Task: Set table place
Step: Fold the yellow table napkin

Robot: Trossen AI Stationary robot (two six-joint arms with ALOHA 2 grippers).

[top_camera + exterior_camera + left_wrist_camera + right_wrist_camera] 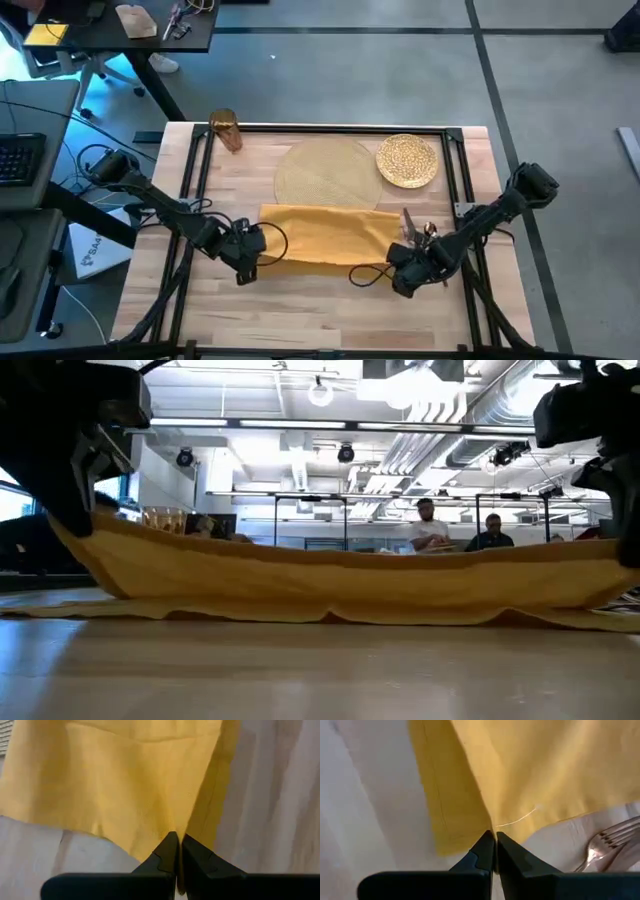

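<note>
so both arms are on the yellow napkin (325, 235) right now, one at each end. The left gripper (247, 262) is at the napkin's left near corner and its jaws are clenched on the cloth; in the left wrist view the two dark fingertips (167, 851) pinch right down on a yellow corner. The right gripper (402, 270) does the same on the right near corner, jaws clenched on the fabric, and the right wrist view has a loose thread of the napkin just above the pinch

The napkin lies spread wide across the middle of the worktop (320, 310), its far edge overlapping the near rim of the round woven placemat (325, 172). From the low view the near edge is lifted off the wood between the two grippers and sags in the middle, while the rest of the cloth (330, 585) lies on the worktop

The gold speckled plate (407, 160) sits toward the far right corner, just beside the placemat on its right, touching or nearly so, can't tell which. The amber cup (226, 130) stands at the far left corner by the black rail. The cutlery (418, 232) lies just off the napkin's right end, close to the right gripper; the right wrist view shows fork tines (612, 842) on the bare wood next to the cloth

Two people (428, 526) are way back in the room behind the worktop
</note>
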